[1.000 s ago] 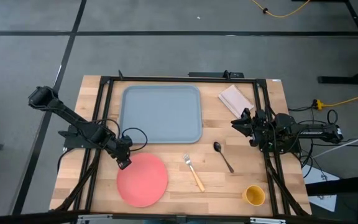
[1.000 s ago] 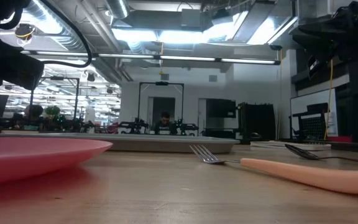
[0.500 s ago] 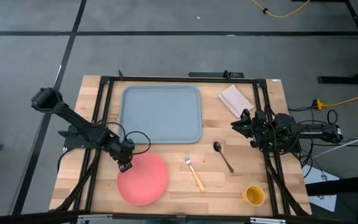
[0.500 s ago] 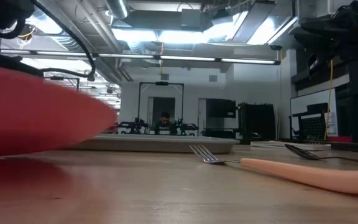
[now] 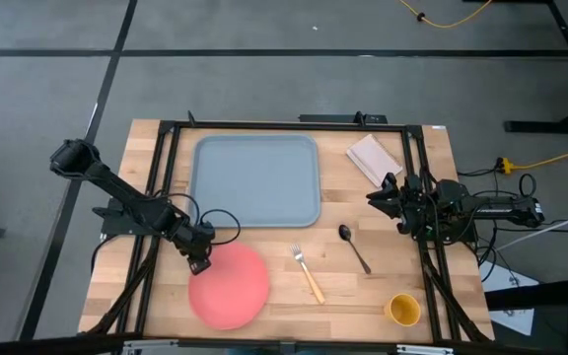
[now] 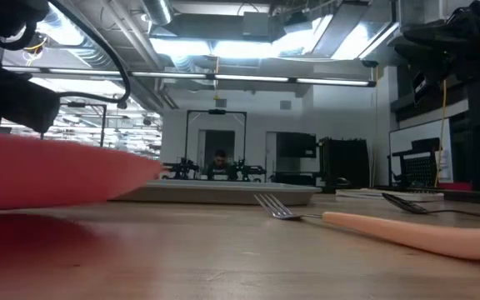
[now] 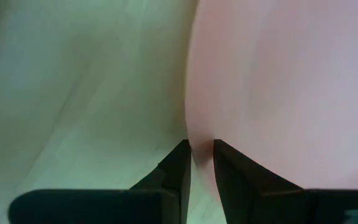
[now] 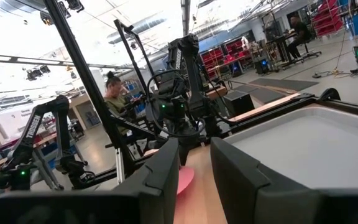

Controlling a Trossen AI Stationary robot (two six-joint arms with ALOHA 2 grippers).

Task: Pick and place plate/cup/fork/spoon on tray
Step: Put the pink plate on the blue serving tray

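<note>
The salmon-pink plate [image 5: 230, 286] is at the table's near left, raised above the wood in the low view [image 6: 48, 171]. My left gripper [image 5: 197, 261] is shut on the plate's far-left rim. The grey-blue tray [image 5: 255, 180] lies flat at the far middle. The orange-handled fork [image 5: 307, 273] and the dark spoon [image 5: 354, 247] lie flat on the wood between the plate and the right arm. The yellow cup [image 5: 403, 310] stands at the near right. My right gripper [image 5: 385, 194] waits at the table's right edge, empty, with only a narrow gap between its fingers. My left gripper pinches the plate's rim [image 7: 194, 144] at its far-left side between its two fingers, one finger [image 7: 178, 158] on the table side and one [image 7: 225, 158] on the plate's face. The fingers come slanting down from the table's left. The plate is lifted off the wood and nearly level.
A white folded napkin [image 5: 374, 158] lies to the right of the tray. A dark frame [image 5: 284, 125] runs around the work area. Bare wood lies between the plate and the tray. People and other robot rigs show in the room beyond [image 8: 114, 87].
My left gripper has raised the plate by its rim. The plate lay flat on the wood, rose steeply tilted, and now sits a little lower and flatter above the table. It has shifted slightly toward the table's right edge.
</note>
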